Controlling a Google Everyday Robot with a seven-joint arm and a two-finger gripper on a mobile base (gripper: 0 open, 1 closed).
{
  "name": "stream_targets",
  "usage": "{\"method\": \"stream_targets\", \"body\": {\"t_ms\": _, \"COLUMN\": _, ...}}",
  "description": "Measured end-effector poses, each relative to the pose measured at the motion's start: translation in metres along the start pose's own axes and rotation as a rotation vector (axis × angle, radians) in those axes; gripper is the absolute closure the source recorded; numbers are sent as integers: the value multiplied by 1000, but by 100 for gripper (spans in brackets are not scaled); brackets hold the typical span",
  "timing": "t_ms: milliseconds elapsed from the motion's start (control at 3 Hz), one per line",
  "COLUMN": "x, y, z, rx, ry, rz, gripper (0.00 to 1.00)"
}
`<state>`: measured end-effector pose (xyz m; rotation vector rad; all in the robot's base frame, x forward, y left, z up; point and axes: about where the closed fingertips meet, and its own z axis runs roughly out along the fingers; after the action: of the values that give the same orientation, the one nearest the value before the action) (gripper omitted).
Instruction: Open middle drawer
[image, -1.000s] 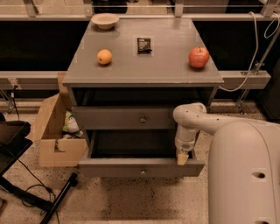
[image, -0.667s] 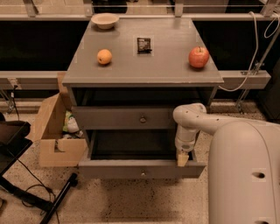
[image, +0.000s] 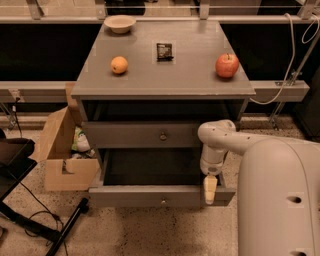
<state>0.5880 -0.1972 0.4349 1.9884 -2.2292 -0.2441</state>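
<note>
Robot arm (image: 220, 137) reaching in from lower right of frame, pincer (image: 210, 189) hanging tip-down at right end of middle drawer (image: 150, 196) front; whether gripping, cannot tell. Drawer standing pulled well out at lower centre, long axis running left-right, knob (image: 162, 202) lying left of pincer. Job looking all but finished. Behind, upper drawer (image: 142, 135) sitting closed; orange (image: 119, 65), apple (image: 227, 65) resting on worktop (image: 190, 75).

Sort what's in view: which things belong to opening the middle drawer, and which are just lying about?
Job in hand:
middle drawer, pulled out
knob on its front
gripper, at the drawer's front right corner

Lying about:
orange, apple, bowl, dark packet, all on the cabinet top
closed drawer above
cardboard box, on the floor
</note>
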Motion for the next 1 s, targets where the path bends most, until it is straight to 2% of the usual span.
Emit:
{"method": "stream_targets", "body": {"t_ms": 333, "x": 0, "y": 0, "z": 0, "rx": 1, "ry": -1, "rz": 0, "gripper": 0}}
{"method": "stream_targets", "body": {"t_ms": 667, "x": -2, "y": 16, "z": 4, "rx": 16, "ry": -11, "rz": -3, "gripper": 18}}
{"method": "stream_targets", "body": {"t_ms": 1000, "x": -9, "y": 71, "z": 17, "rx": -36, "ry": -39, "rz": 53, "gripper": 49}}
